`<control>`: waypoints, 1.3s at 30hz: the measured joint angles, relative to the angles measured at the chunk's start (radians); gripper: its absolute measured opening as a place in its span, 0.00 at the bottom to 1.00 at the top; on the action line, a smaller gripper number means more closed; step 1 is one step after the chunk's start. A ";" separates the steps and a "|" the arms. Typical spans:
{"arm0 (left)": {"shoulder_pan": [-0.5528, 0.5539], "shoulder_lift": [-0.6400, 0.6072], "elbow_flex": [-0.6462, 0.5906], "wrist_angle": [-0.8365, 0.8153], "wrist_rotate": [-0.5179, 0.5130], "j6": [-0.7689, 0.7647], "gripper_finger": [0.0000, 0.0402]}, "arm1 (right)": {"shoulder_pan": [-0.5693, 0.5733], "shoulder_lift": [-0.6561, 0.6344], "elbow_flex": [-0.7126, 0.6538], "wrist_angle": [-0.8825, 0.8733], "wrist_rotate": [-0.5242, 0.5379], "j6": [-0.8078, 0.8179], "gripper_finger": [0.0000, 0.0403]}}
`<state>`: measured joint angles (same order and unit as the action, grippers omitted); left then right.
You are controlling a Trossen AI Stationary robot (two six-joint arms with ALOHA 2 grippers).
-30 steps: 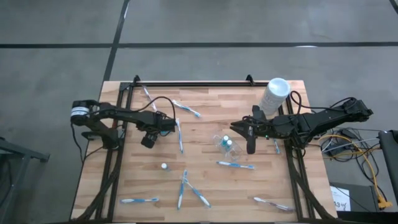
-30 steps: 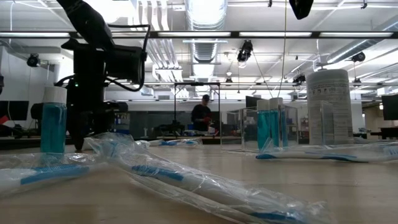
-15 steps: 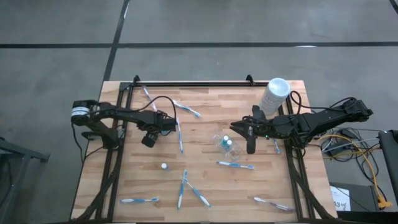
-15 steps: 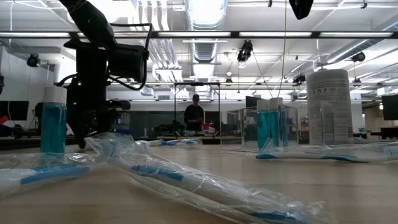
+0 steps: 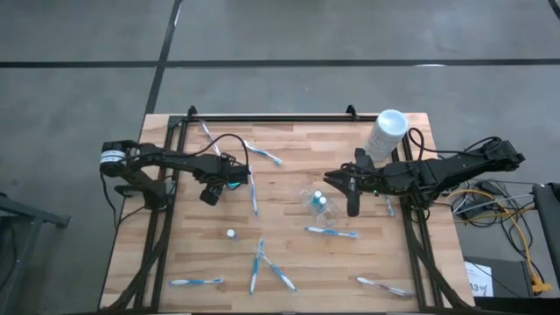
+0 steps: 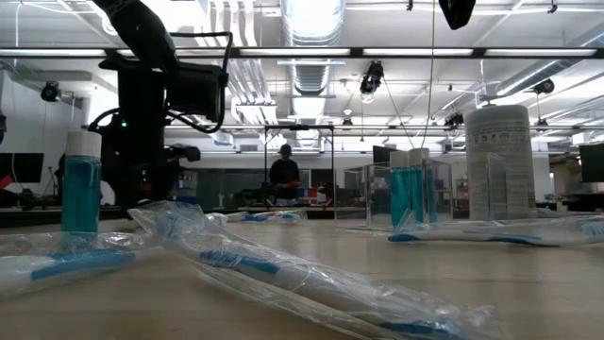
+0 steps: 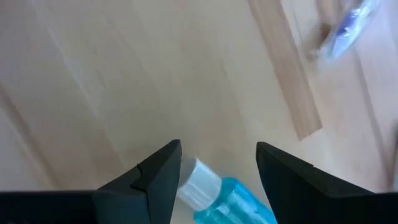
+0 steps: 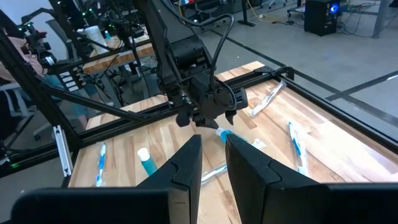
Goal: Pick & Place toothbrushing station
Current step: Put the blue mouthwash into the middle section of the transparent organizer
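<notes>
My left gripper (image 5: 229,181) hangs over the table's left middle, open over a small blue white-capped tube (image 7: 233,198); the right wrist view shows that tube (image 8: 222,133) on the wood. A second tube (image 5: 230,234) stands upright nearer the front. A clear box (image 5: 317,200) holding blue tubes stands at the centre. Thin blue-and-white toothbrushes lie scattered, among them one (image 5: 254,191) beside my left gripper and one (image 5: 331,232) near the box. My right gripper (image 5: 353,208) hovers high beside the box, its fingers (image 8: 186,168) a little apart, with nothing between them. My left gripper has the tube between its two fingers, which come steeply from above. The white cap (image 7: 200,177) lies between the fingers beside one finger (image 7: 163,167), and the blue body runs back between them. The tube is resting on the table.
A tall white cylinder (image 5: 386,133) stands at the far right corner. More toothbrushes lie near the front edge (image 5: 194,281) (image 5: 383,285) and at the far left (image 5: 262,154). Black rails (image 5: 262,117) frame the table's far edge and sides.
In the low view my left gripper has edged up a little from the table. In the room behind, a person has walked toward the picture's left.
</notes>
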<state>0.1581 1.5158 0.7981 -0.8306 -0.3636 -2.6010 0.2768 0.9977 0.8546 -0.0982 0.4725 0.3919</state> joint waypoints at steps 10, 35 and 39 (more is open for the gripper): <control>-0.012 -0.015 0.092 -0.033 0.095 0.253 0.53 | 0.000 0.000 0.000 0.000 0.000 0.000 0.17; -0.072 -0.013 -0.037 0.143 0.064 0.453 0.53 | 0.000 0.000 0.000 0.000 0.000 0.000 0.17; -0.072 -0.014 -0.065 0.149 0.033 0.426 0.53 | 0.000 0.000 0.000 0.000 0.000 0.000 0.17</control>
<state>0.0856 1.5021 0.7327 -0.6811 -0.3305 -2.1752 0.2771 0.9977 0.8547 -0.0983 0.4725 0.3919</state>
